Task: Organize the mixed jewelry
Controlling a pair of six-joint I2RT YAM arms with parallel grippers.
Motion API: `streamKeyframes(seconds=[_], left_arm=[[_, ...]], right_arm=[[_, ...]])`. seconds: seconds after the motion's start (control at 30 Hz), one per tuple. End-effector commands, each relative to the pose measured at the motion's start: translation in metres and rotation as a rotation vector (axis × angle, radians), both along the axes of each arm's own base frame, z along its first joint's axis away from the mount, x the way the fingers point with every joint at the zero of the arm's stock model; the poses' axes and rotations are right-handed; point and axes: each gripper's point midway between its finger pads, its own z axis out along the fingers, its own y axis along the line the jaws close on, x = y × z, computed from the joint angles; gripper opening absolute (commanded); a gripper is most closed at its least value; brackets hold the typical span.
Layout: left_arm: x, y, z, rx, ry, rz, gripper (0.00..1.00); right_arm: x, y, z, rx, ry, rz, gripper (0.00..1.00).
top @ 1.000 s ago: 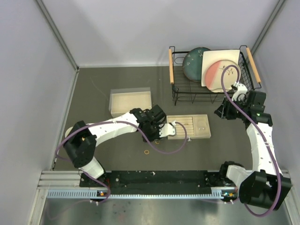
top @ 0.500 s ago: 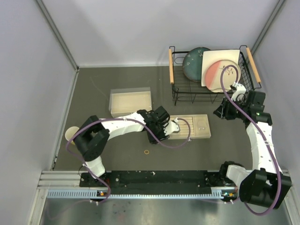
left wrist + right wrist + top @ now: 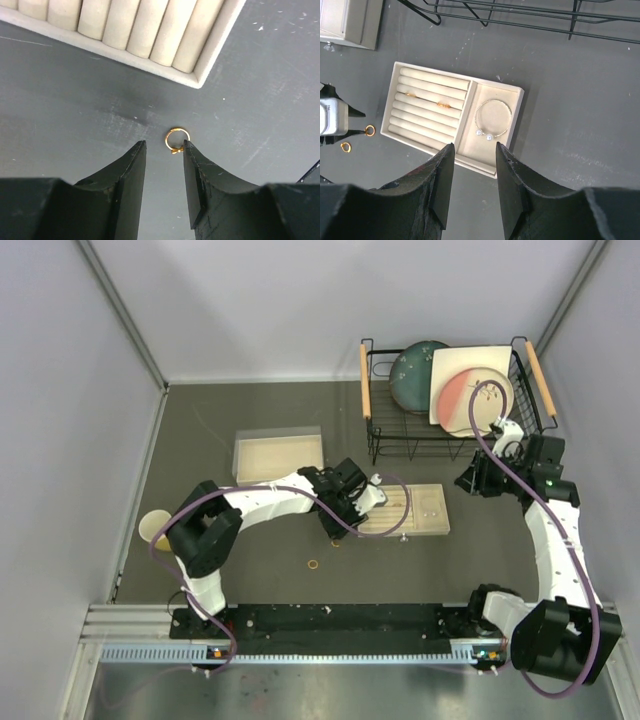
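Two gold rings lie off the tray

Left gripper (image 3: 164, 150) hangs with jaws narrowly parted and empty. One gold ring (image 3: 177, 140) lies flat on the table (image 3: 75, 110) just past its tips, mid-frame, below the ring tray (image 3: 218, 42) corner. Centre the gap over it, descend straight, and pinch across the band. A second ring (image 3: 345, 147) sits lower left, near enough to knock. Right gripper (image 3: 474, 150), parted and empty, hovers above the tray's bracelet (image 3: 492, 120).

A beige slotted tray (image 3: 432, 524) lies mid-desk (image 3: 230, 570). Behind it, a black wire rack (image 3: 371, 436) holds a green plate (image 3: 410, 375) and a white-pink plate (image 3: 462, 390). A clear box (image 3: 278, 460) and a cream cup (image 3: 153, 528) sit left.
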Motion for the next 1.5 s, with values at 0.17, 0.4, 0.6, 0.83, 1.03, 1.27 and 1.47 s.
streamKeyframes(seconds=[0.17, 0.4, 0.6, 0.83, 1.03, 1.27, 1.47], left_arm=[[0.009, 0.002, -0.009, 0.028, -0.012, 0.059, 0.41], [0.010, 0.004, -0.015, 0.047, -0.016, 0.066, 0.39], [0.008, 0.007, -0.018, 0.054, -0.013, 0.063, 0.37], [0.004, 0.011, -0.019, 0.060, -0.006, 0.059, 0.35], [0.004, 0.011, -0.021, 0.061, -0.004, 0.057, 0.34], [0.002, 0.012, -0.030, 0.075, 0.012, 0.059, 0.28], [0.001, 0.013, -0.036, 0.090, 0.021, 0.048, 0.13]], right_arm=[[0.002, -0.002, -0.001, -0.003, -0.010, 0.006, 0.39], [0.001, -0.003, -0.002, -0.005, -0.009, 0.006, 0.39], [0.001, -0.003, -0.002, -0.004, -0.007, 0.006, 0.39], [0.001, -0.003, -0.002, -0.004, -0.006, 0.006, 0.39], [0.002, -0.003, -0.001, -0.006, -0.010, 0.005, 0.39], [0.002, -0.003, -0.001, -0.006, -0.010, 0.005, 0.39], [0.002, -0.003, -0.002, -0.005, -0.004, 0.005, 0.38]])
